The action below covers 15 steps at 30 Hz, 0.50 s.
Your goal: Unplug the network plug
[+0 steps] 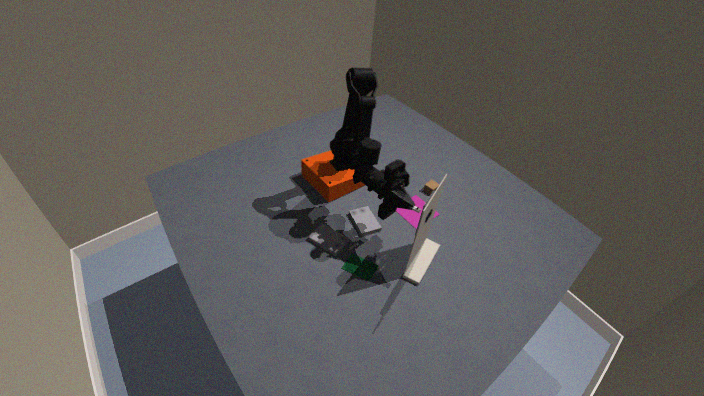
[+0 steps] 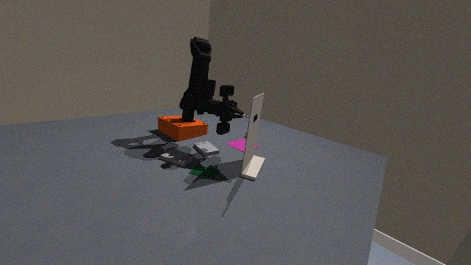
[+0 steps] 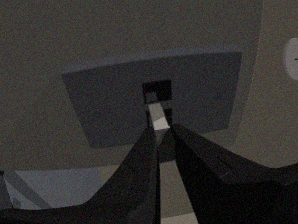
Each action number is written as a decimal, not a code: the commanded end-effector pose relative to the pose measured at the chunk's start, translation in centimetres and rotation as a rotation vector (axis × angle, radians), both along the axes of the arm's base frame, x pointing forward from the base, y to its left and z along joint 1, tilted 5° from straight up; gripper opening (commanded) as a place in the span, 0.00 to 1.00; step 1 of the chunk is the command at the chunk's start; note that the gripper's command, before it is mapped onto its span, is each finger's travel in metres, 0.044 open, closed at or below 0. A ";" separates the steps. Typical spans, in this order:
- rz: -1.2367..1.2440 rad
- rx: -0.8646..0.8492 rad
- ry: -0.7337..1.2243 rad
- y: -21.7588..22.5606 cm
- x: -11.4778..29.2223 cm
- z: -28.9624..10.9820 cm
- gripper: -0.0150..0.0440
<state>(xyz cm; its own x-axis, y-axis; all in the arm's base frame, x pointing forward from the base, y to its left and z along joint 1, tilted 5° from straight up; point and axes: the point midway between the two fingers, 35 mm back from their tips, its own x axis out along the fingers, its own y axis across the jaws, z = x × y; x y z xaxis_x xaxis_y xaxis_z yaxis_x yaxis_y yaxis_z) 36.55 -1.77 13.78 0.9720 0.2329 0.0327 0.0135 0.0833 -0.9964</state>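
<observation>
My gripper (image 1: 413,206) (image 2: 244,116) (image 3: 162,133) is shut on the small pale plug (image 3: 158,113), level at the near face of the upright panel (image 1: 422,232) (image 2: 251,140) (image 3: 200,90). The dark socket opening (image 3: 164,89) shows just beyond the plug in the wrist view. Most of the plug is outside; whether its front end is still inside the opening I cannot tell. The tab is too small to make out. A magenta square (image 1: 408,215) (image 2: 237,144) lies on the table near the panel. A green square (image 1: 350,267) (image 2: 197,172) lies in shadow farther left.
The panel stands on a white foot (image 1: 424,261) (image 2: 255,167). A pale grey box (image 1: 367,219) (image 2: 207,148) and a shaded flat one (image 1: 330,241) (image 2: 177,158) lie between the orange base (image 1: 336,193) (image 2: 182,132) and the squares. A tan block (image 1: 430,187) is behind the magenta square.
</observation>
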 end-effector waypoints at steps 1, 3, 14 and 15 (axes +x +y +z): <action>0.003 -0.004 0.001 -0.1 -0.4 -0.1 0.25; 0.003 -0.004 0.001 -0.2 -0.5 -0.1 0.25; 0.003 -0.005 0.002 -0.6 -1.0 -0.1 0.25; 0.003 -0.005 0.002 -0.7 -1.0 -0.2 0.25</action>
